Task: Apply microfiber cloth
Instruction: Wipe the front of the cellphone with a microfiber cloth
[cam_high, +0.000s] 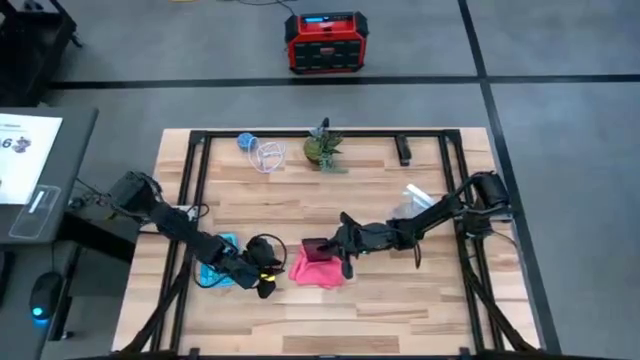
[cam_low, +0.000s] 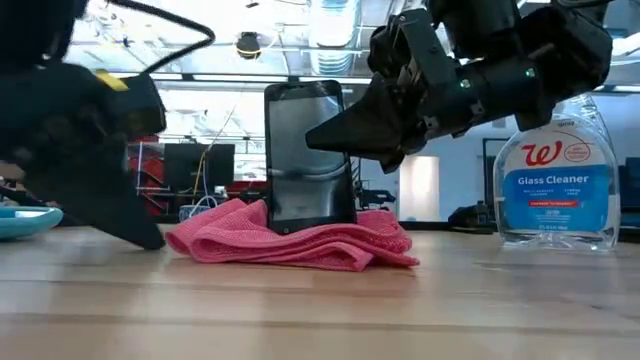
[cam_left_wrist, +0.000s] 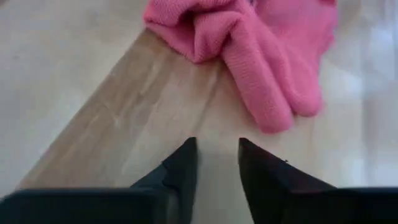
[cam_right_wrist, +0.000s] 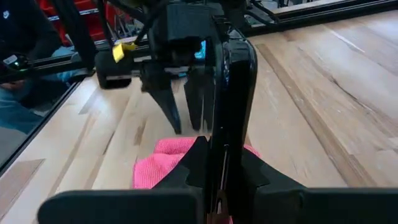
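Observation:
A bright pink microfiber cloth (cam_high: 315, 268) lies bunched on the wooden table (cam_high: 400, 310); the low view shows its folds (cam_low: 300, 240). A black phone (cam_low: 308, 155) stands upright with its lower end on the cloth. My right gripper (cam_low: 345, 135) reaches in from the right and is shut on the phone. My left gripper (cam_high: 266, 287) hovers just left of the cloth, low over the table. Its fingers (cam_left_wrist: 186, 165) are slightly apart with nothing between them, and the cloth (cam_left_wrist: 249, 43) lies a little ahead of them. My right gripper pinches the phone between its two fingers, one on the near face and one on the far face, at the phone's right edge (cam_right_wrist: 229, 134) about mid-height. The fingers come nearly level from the table's right. The phone stands upright, its lower end (cam_low: 312, 222) on the pink cloth.
A light blue calculator (cam_high: 215, 262) lies under the left arm. A glass cleaner spray bottle (cam_low: 556, 165) stands at the right. A small plant (cam_high: 323, 148) and a coiled white cable with a blue end sit at the far edge. A black frame (cam_high: 195, 200) borders the table.

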